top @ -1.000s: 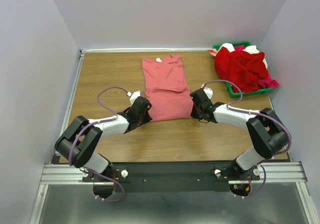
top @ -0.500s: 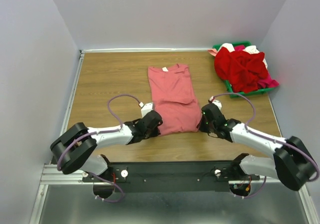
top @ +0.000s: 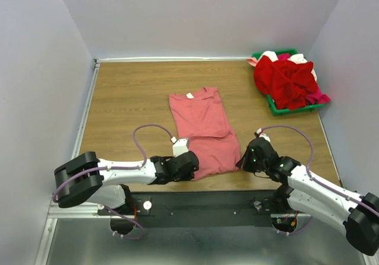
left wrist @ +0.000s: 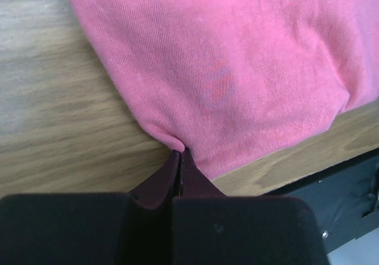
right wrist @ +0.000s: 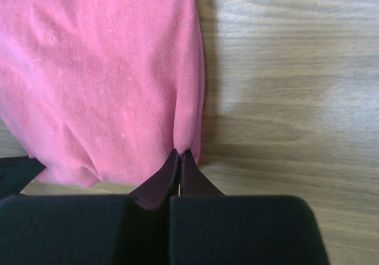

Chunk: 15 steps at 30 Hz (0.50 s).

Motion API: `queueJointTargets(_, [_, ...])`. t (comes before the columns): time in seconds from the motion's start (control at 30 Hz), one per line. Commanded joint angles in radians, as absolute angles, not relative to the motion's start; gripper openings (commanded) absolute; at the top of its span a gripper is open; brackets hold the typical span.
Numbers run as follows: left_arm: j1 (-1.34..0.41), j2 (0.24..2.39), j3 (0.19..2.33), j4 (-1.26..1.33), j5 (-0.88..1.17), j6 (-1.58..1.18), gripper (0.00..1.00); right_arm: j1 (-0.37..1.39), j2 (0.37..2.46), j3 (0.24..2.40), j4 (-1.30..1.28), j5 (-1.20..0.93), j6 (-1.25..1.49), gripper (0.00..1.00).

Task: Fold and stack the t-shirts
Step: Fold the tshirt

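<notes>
Where the shirt lies: the pink t-shirt [top: 201, 128] is flat on the table [top: 124, 93], about midway between the left and right edges, with its hem at the near edge and its collar toward the far edge.
Long axis: it runs from the near edge to the far edge, with the collar end leaning a little left.
Left gripper [top: 190, 165]: clamped tight, pinching the near-left hem corner.
Right gripper [top: 244, 161]: likewise closed, with the near-right hem corner nipped between its fingers.
Direction from the grippers: the whole shirt stretches away from both toward the far edge, and each arm is nearest its own corner.
Likely next move: carrying the hem up and over toward the collar.
Change: a second ago the shirt lay well toward the far edge. Both arms have drawn back and dragged it nearer.
Other shirts: a red heap [top: 290, 81] sits in the green bin [top: 277, 106] at the far right corner.
</notes>
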State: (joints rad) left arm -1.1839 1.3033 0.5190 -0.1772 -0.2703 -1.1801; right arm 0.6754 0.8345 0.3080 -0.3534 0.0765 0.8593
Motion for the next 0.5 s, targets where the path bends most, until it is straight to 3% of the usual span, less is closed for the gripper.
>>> queueJointTargets(0.0, [-1.215, 1.315, 0.561, -0.304, -0.324, -1.213, 0.0, 0.684, 0.796, 0.317, -0.431, 0.028, 0.873, 0.01])
queueJointTargets(0.47, [-1.264, 1.103, 0.649, -0.295, -0.249, -1.045, 0.0, 0.684, 0.612, 0.615, -0.632, 0.124, 0.79, 0.0])
